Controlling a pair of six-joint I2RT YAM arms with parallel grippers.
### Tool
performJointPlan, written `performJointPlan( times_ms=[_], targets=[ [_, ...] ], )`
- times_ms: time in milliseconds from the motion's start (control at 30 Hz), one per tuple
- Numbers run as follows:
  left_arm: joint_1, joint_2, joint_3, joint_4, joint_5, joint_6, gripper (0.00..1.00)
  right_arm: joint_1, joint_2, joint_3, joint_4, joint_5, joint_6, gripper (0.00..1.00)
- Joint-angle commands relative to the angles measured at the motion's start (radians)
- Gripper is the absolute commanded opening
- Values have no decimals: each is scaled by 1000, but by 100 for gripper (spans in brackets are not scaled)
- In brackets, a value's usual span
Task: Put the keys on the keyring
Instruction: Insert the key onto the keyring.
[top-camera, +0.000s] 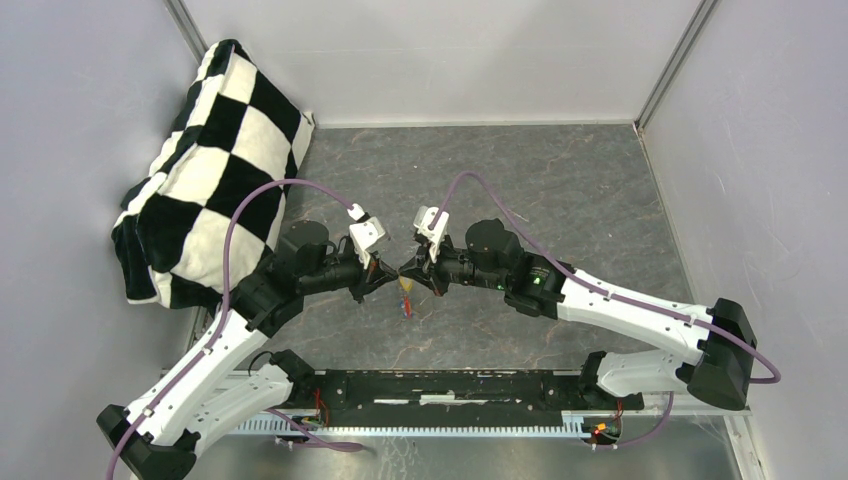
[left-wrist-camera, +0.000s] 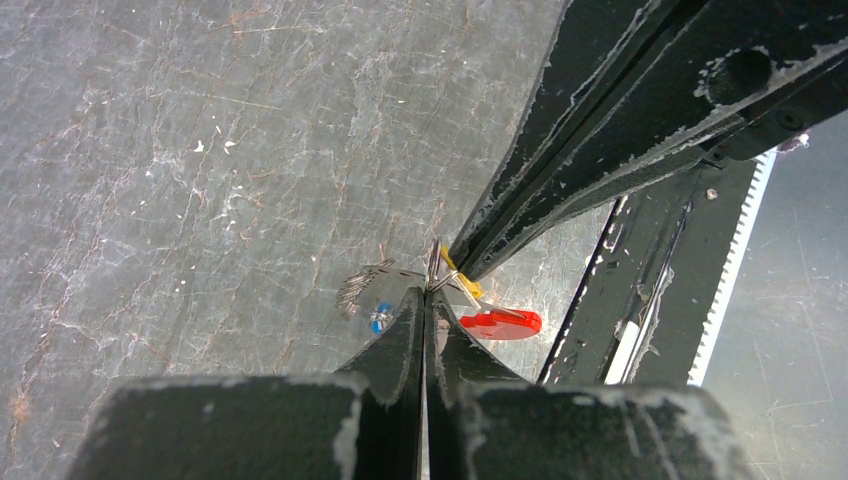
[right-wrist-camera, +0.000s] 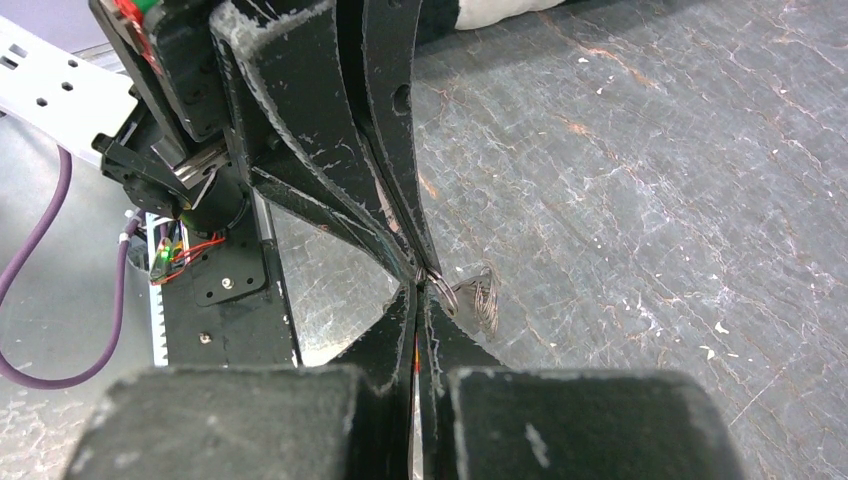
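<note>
Both grippers meet tip to tip above the table's middle. My left gripper is shut on the thin metal loop of the keyring, whose bright red piece hangs just right of its fingertips. My right gripper is shut too, and its tips come in from the upper right in the left wrist view, with the yellow-capped key coming out from between them. Slim grey keys fan out to the left, one with a blue cap. From above, the bunch dangles under the joined left gripper and right gripper.
A black-and-white checkered cushion leans in the back left corner. A black rail with a white toothed strip runs along the near edge between the arm bases. Purple cables arch over both arms. Grey walls enclose the marbled table.
</note>
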Motion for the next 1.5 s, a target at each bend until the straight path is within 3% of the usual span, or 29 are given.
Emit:
performJointPlan(
  times_ms=[0,1467],
  targets=[
    [4,-19,10,58,17,-30,2,9,0,34,59,48,18,1],
    [4,-38,18,60,22,-23,2,8,-58,-45,44,208,70,0]
  ],
)
